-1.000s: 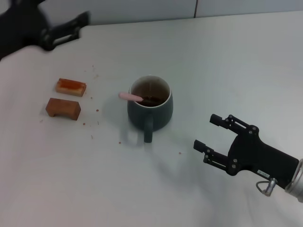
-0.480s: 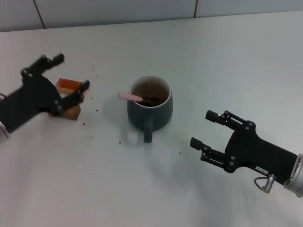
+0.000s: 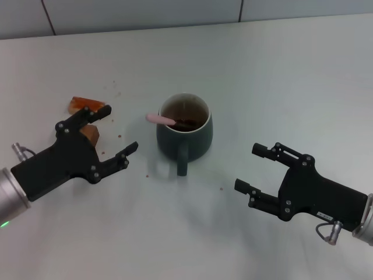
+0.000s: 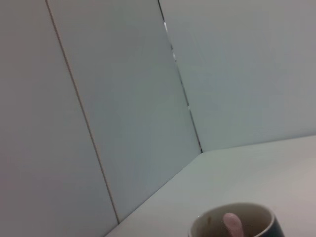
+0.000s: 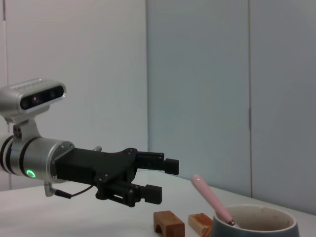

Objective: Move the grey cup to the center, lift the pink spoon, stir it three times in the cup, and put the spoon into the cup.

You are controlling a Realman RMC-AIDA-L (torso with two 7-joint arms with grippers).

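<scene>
Both grippers hover with fingers spread wide and nothing held. On the robot's left, the left gripper [image 3: 119, 135] sits above the desk [image 3: 280, 76], near the grey cup [image 3: 185, 133] and partly covering two brown blocks [image 3: 87, 106]. On the robot's right, the right gripper [image 3: 252, 168] hangs toward the near edge, apart from the cup. Standing at the desk's middle, the cup has its handle turned to the near edge. Inside it rests the pink spoon [image 3: 161, 119], its handle leaning over the rim toward the left gripper.

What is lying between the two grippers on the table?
In the head view, the grey cup with the pink spoon inside stands between the left gripper and right gripper.
</scene>
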